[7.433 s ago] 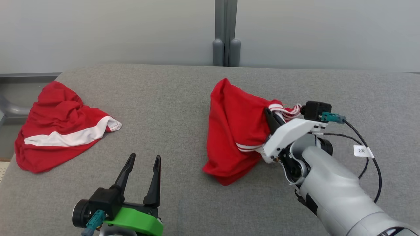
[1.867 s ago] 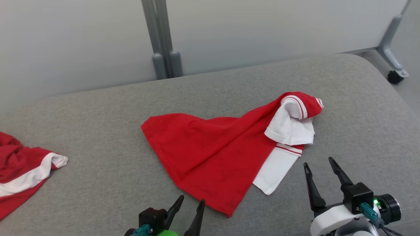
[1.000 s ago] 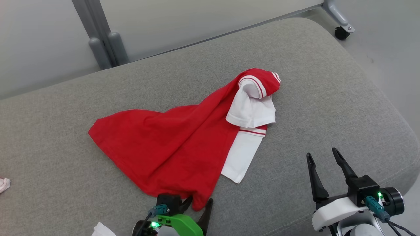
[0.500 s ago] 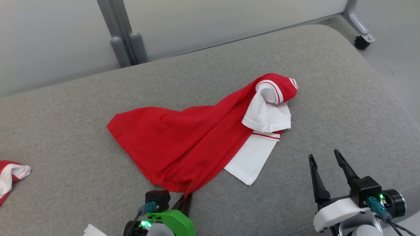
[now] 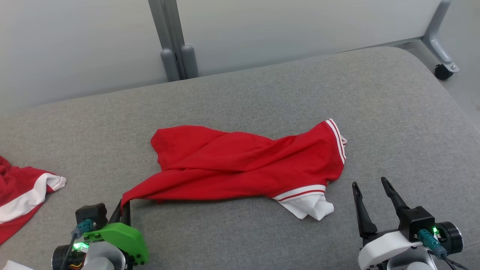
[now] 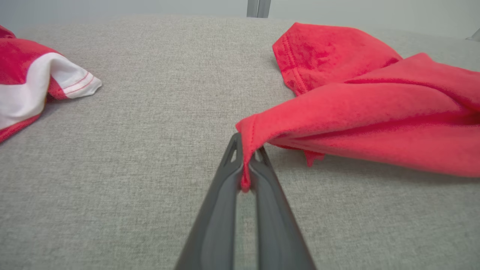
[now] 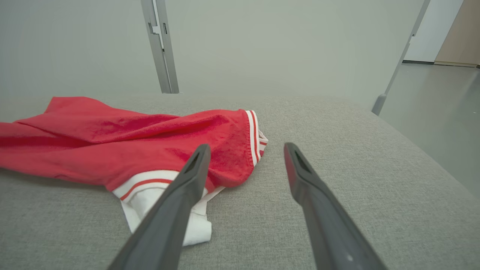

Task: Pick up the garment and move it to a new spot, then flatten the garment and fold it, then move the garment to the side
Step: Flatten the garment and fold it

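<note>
The garment (image 5: 243,165) is a red shirt with white, red-striped trim, lying rumpled across the middle of the grey cushioned surface (image 5: 262,93). My left gripper (image 5: 125,204) is shut on its near left corner, and the cloth (image 6: 337,112) runs taut from the pinched tip (image 6: 245,165) off to the right. A white sleeve end (image 5: 311,208) sticks out at the garment's near right. My right gripper (image 5: 369,185) stands open just right of that sleeve, nothing between its fingers; in the right wrist view the garment's right end shows beyond the left finger and part of the gap (image 7: 245,150).
A second red and white garment (image 5: 22,191) lies at the far left edge of the surface, also in the left wrist view (image 6: 33,78). A grey post (image 5: 172,41) stands behind. The surface's rounded right edge drops to floor by a wheeled frame leg (image 5: 442,60).
My left gripper has shut on the garment's near corner and dragged it left, pulling the cloth out long and turning the white sleeves under. The head camera has also swung left.
</note>
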### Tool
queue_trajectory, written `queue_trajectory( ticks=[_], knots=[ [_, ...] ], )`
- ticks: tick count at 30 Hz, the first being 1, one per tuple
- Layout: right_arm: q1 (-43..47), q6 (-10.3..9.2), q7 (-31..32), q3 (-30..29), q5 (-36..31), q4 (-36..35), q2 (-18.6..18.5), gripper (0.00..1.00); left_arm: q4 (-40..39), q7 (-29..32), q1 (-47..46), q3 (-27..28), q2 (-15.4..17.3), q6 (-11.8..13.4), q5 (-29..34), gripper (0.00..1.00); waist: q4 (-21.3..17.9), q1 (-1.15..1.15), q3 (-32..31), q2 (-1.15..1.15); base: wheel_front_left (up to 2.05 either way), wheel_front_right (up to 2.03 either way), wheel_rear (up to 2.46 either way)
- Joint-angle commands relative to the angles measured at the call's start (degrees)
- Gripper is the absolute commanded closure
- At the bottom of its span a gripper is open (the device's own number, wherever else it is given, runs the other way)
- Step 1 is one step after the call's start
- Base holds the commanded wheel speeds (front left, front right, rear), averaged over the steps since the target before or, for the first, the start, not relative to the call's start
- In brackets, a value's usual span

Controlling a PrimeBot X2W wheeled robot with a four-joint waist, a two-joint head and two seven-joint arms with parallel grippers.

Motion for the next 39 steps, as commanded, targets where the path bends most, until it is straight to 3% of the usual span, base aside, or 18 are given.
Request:
queue_trajectory(
  ticks=[1,9,10,11,15,16,21,30,39],
  knots=[
    [0.8,-0.06,-0.2,0.1,0.4,0.1,-0.1,0.00,-0.5,0.0,0.9,0.4,0.6,0.2,0.3,1.00,0.4,0.00,-0.3,0.00,0.00,0.00,0.00],
    [0.4,-0.06,-0.2,0.3,0.2,0.3,-0.1,0.00,-1.6,0.0,1.3,1.7,0.4,1.1,1.6,1.00,0.7,0.00,-0.4,0.00,0.00,0.00,0.00],
    [0.4,-0.06,-0.2,0.3,0.1,0.3,-0.1,0.00,-1.8,0.0,1.6,1.9,0.1,1.3,1.9,0.29,0.8,0.00,-0.5,0.00,0.00,0.00,0.00],
    [0.4,-0.06,-0.2,0.2,0.1,0.3,-0.1,0.00,-2.0,0.0,1.9,2.2,-0.2,1.6,2.2,0.00,0.8,0.00,-0.5,0.00,0.00,0.00,0.00],
    [0.7,-0.06,-0.2,-0.1,-0.1,0.3,-0.1,0.00,-3.9,0.0,3.8,4.4,-1.2,2.5,3.3,0.00,1.2,0.00,-0.7,0.00,0.00,0.00,0.00],
    [1.1,-0.06,-0.2,-0.3,-0.3,0.3,-0.1,0.00,-8.0,0.0,7.0,7.9,-2.0,2.7,6.2,0.00,2.0,0.00,-1.0,0.00,0.00,0.00,0.00],
    [1.1,-0.06,-0.2,-0.3,-0.1,0.8,-0.1,0.00,-16.2,0.0,11.7,14.5,-3.9,1.9,11.0,0.00,3.0,0.00,-1.7,0.00,0.00,0.00,0.00],
    [0.0,-0.06,1.4,-1.8,2.8,4.2,-0.1,0.00,-29.0,0.0,20.4,24.4,-9.4,-4.3,21.3,0.00,5.1,0.00,-2.9,0.00,0.00,0.00,0.00],
    [-10.2,-0.06,15.7,-5.4,8.8,11.9,-0.1,0.00,-29.7,0.0,21.8,28.6,-12.3,-8.2,26.1,0.00,5.4,0.00,-2.1,0.00,0.00,0.00,0.00]
  ],
)
